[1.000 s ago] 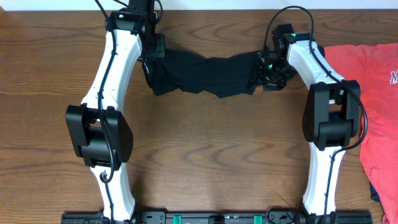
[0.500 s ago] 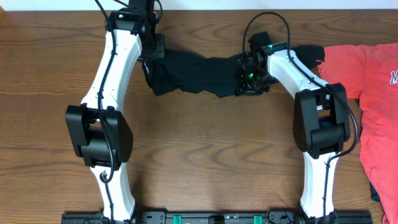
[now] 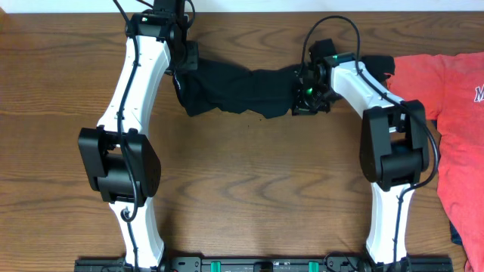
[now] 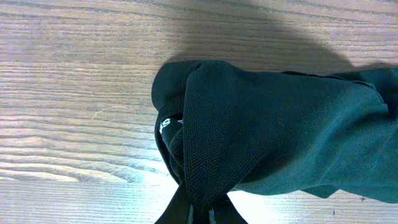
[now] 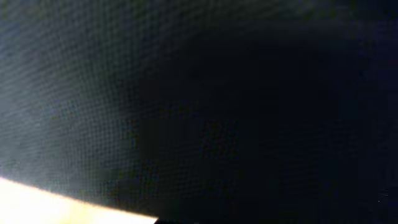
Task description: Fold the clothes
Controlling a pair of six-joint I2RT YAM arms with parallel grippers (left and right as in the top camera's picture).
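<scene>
The black garment [image 3: 242, 91] lay at the far side of the tabletop [image 3: 249, 189], pulled out into a rumpled band between the two arms. Its left end was wider and bunched, its middle narrower, and its lower edge ran uneven.

The left claw [image 3: 184, 66] stood at the band's upper left corner. In the left wrist view the cloth there was folded over itself into a rounded lump hanging from the raised claw. A tiny white mark [image 4: 166, 122] showed in a crease on its left side. Toward the bottom edge of that view the fabric drew together into a tight neck, which the left claw pinched, though its fingers barely showed against the dark cloth.

The right claw [image 3: 301, 98] sat partway along the band, short of its right end, with a green light [image 3: 306, 91] glowing by it. The right wrist view was filled almost wholly with dark knit, close and blurred, with only a pale sliver at the lower left corner. I could not tell whether that claw was spread or pressed together.

The red T-shirt [image 3: 446, 113] lay flat at the right edge of the tabletop, partly out of view and apart from the black band. A bit of white lettering [image 3: 479, 94] showed at the picture's edge. A scrap of dark cloth [image 3: 383, 64] showed just beside the shirt's sleeve; what it belonged to was unclear.
</scene>
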